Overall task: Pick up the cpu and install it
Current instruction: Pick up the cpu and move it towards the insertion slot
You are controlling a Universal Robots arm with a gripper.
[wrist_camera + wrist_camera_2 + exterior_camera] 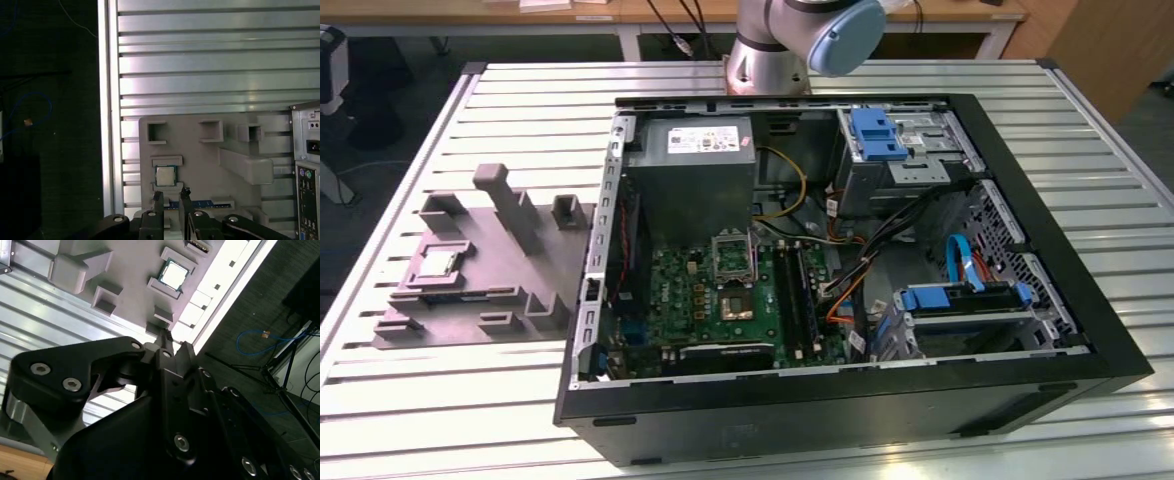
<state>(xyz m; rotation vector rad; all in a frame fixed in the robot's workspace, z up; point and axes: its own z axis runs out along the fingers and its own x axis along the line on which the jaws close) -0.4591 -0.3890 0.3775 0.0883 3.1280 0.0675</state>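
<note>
The cpu (165,175) has a smooth, pale metal top with a dull sheen, and the tray (494,275) is matt grey moulded plastic. The counter (454,400) is ribbed bare metal, bright and reflective, while the computer case (854,410) has a matt black shell around unpainted grey sheet metal. The pincer (171,196) is black with a satin finish and shiny metal screws.

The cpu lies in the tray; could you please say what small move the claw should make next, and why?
Probably ease the claw toward the cpu until it straddles the chip. The claw is open and empty, and the cpu lies flat in its tray pocket, ahead of the claw and not yet between its jaws.
</note>
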